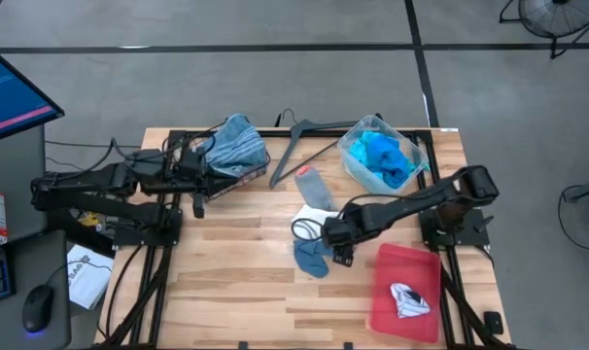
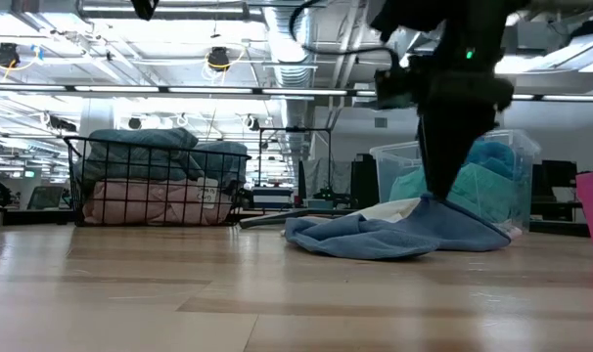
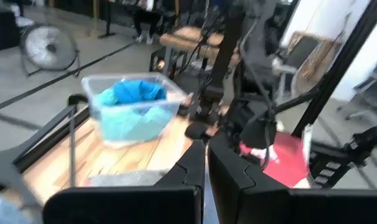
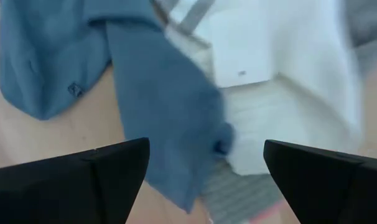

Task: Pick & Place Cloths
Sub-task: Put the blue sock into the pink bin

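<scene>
- Nearest the front edge of the table (image 1: 236, 311) is a flat red tray (image 1: 407, 292) on the right side, with a small white and grey rag (image 1: 408, 300) lying in it.
- Just behind that, mid-table, the right gripper (image 1: 335, 243) is down over a dusty blue cloth (image 1: 312, 257). Its fingers (image 4: 95, 177) are spread wide either side of the blue fabric and have hold of nothing.
- A white cloth (image 1: 314, 216) lies touching the blue one, and a grey piece (image 1: 315, 188) sits just past it.
- Over on the left, the left gripper (image 1: 198, 206) is closed up tight, empty, beside a wire basket (image 1: 238, 167) holding a blue-white striped cloth (image 1: 238, 144).
- At the back are a grey hanger (image 1: 299, 141) and a clear plastic bin (image 1: 383, 153) stuffed with turquoise and bright blue cloths (image 1: 384, 158).
</scene>
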